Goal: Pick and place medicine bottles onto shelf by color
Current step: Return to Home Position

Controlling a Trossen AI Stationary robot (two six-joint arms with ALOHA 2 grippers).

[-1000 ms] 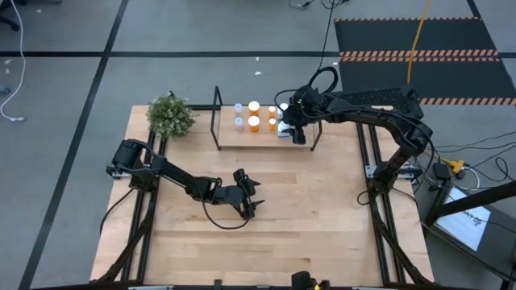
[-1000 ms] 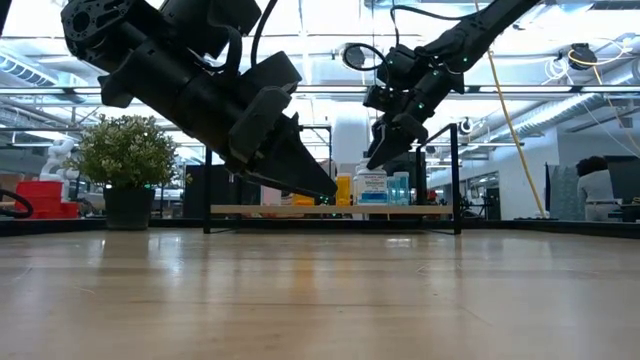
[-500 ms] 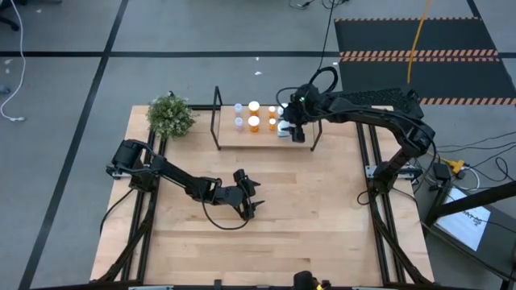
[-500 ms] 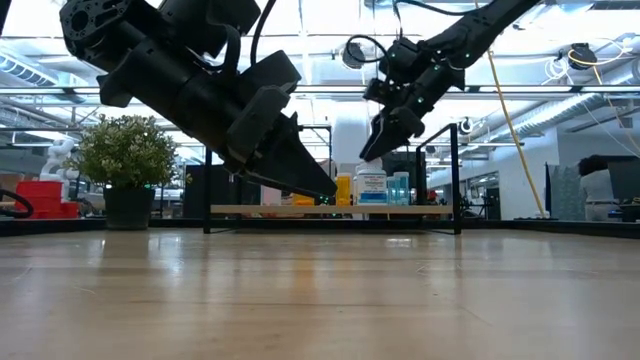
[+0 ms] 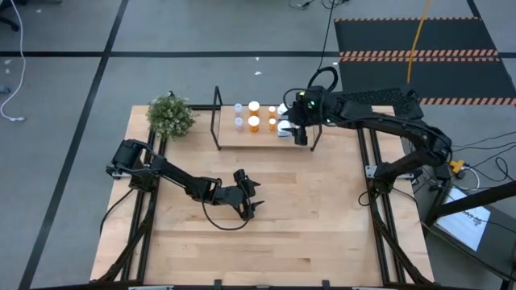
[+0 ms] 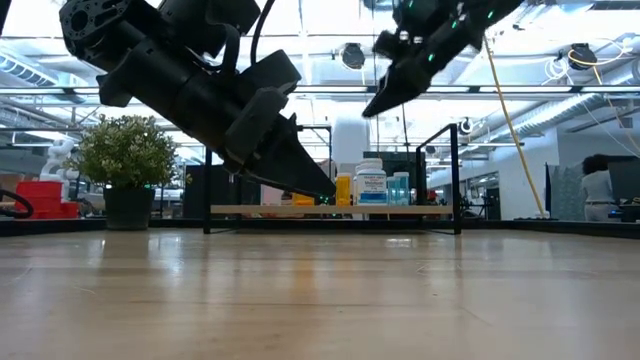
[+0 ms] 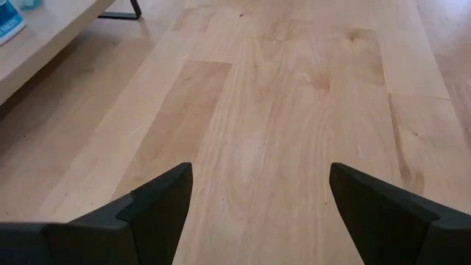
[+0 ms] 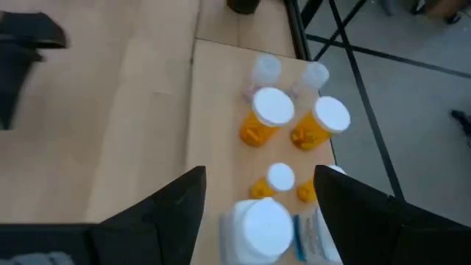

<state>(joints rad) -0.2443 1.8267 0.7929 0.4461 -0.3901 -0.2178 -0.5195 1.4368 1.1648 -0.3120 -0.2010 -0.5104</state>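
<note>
High view, from the left: a plant [image 5: 170, 115] stands at the far corner of the table [image 5: 322, 234], well off to the left of the left gripper [image 5: 250, 208] and out of the work's way. That gripper hovers low over bare table near the middle. The left wrist view shows its fingers [image 7: 158, 199] spread wide with nothing between them, so it is empty and waiting. Beyond it, along the table's far edge, runs the shelf [image 5: 242, 139], and everything to be sorted stands upright on it; nothing lies on the table near either gripper. The stock is set in pairs by colour, which is the point of the job. The clear bottles [image 5: 239, 122] are farthest from the right gripper [image 5: 300, 134], then come the big orange bottles [image 5: 254, 122] and the small orange bottles [image 5: 272, 124]. The white bottles [image 5: 284, 130] stand straight beneath it. The right gripper hangs over that pair near the shelf's right end; in the low view it is high above the caps, clear of them. The right wrist view looks down between its parted fingers [image 8: 173, 202] onto a white cap [image 8: 259, 221], and they hold nothing. I judge the sorting done. That arm needs only a clean way back to rest, without brushing the frame [image 6: 457, 180].
</note>
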